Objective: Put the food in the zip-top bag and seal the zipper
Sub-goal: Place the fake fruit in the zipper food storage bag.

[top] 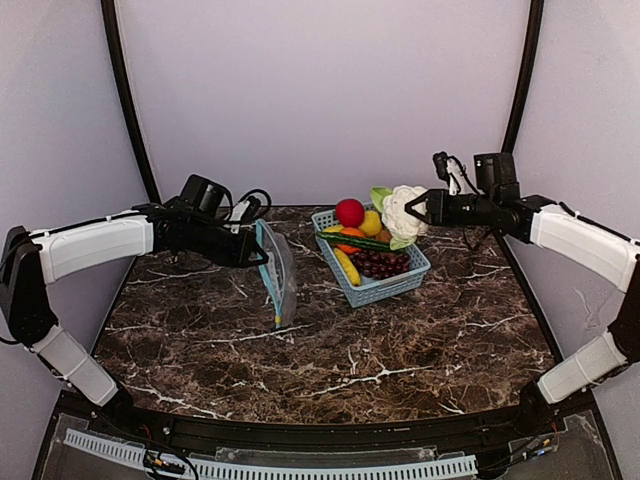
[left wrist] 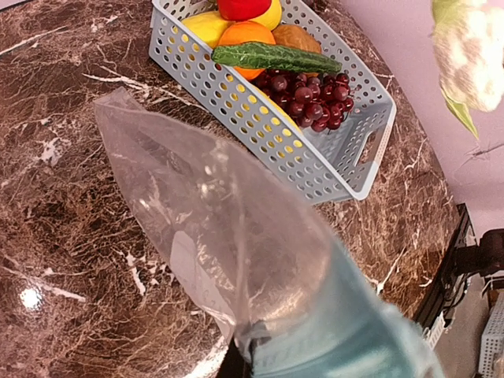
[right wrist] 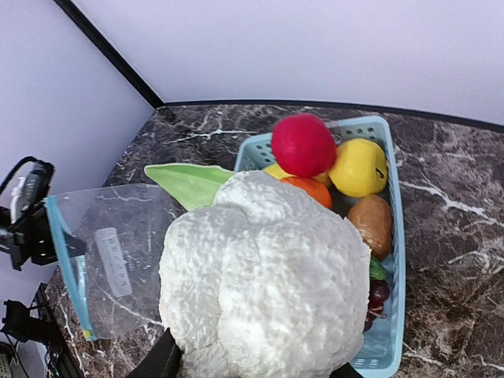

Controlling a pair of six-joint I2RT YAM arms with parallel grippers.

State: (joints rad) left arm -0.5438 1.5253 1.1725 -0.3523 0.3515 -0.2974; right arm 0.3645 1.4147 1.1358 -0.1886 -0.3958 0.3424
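My left gripper (top: 256,250) is shut on the zipper (top: 266,262) edge of the clear zip-top bag (top: 279,272). The bag hangs upright, its lower corner near the table. In the left wrist view the bag (left wrist: 205,205) fills the foreground and hides the fingers. My right gripper (top: 416,208) is shut on the lumpy white cauliflower (top: 402,212) with its green leaf, held above the far corner of the basket (top: 372,290). In the right wrist view the cauliflower (right wrist: 268,291) sits between my dark fingertips (right wrist: 157,361). A yellow banana (top: 346,265) lies in the basket.
The light-blue lattice basket (right wrist: 391,236) also holds a red ball fruit (right wrist: 303,144), a yellow fruit (right wrist: 358,167), an orange, a brown piece, a green cucumber (left wrist: 268,57) and dark grapes (left wrist: 303,94). The marble table (top: 330,360) ends at purple walls behind.
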